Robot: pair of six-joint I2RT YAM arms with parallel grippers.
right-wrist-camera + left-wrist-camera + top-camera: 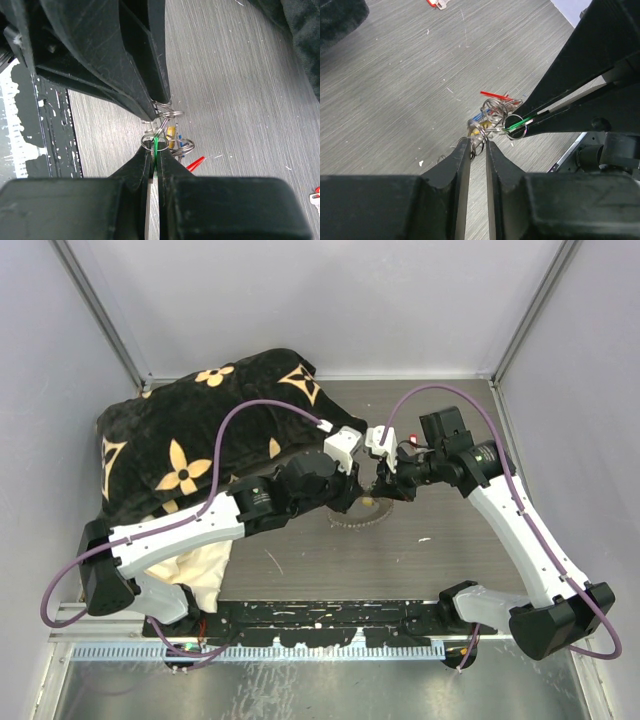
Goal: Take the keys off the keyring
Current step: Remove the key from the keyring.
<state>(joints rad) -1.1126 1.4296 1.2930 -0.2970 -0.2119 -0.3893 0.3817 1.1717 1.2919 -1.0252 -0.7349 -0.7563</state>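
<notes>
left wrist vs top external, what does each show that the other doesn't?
Left wrist only: the green key pinched in the right gripper, plus a red key and small split rings bunched at the tips. Top external only: the black blanket's pattern, the left arm and right arm whole, and a toothed arc of the keyring on the table. Both: the left gripper and right gripper meeting tip to tip over the grey table.
</notes>
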